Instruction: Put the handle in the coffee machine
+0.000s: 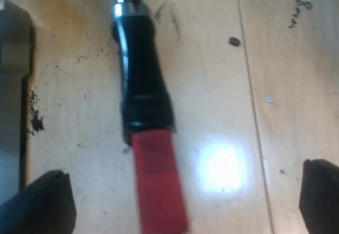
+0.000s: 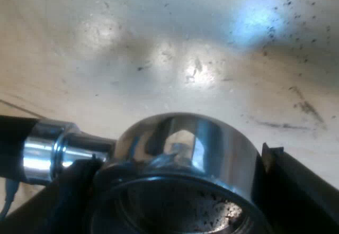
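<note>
Holder: the holder (image 2: 180,144) appears to be held above the tabletop (image 1: 222,86), its metal head clasped on both sides by the right tool (image 2: 175,165).
Handle: its red end (image 1: 159,191) sits untouched within the left tool (image 1: 180,197), which is spread wide.
Risk: the polished, rounded head could slip or twist in that clasp on the way to the machine, spilling the basket's contents.
Surface: pale wood strewn with coffee grounds (image 1: 36,118), with pencilled figures (image 1: 304,3) beyond a seam (image 1: 249,70).
Room: a grey block (image 1: 10,86) I cannot identify.
</note>
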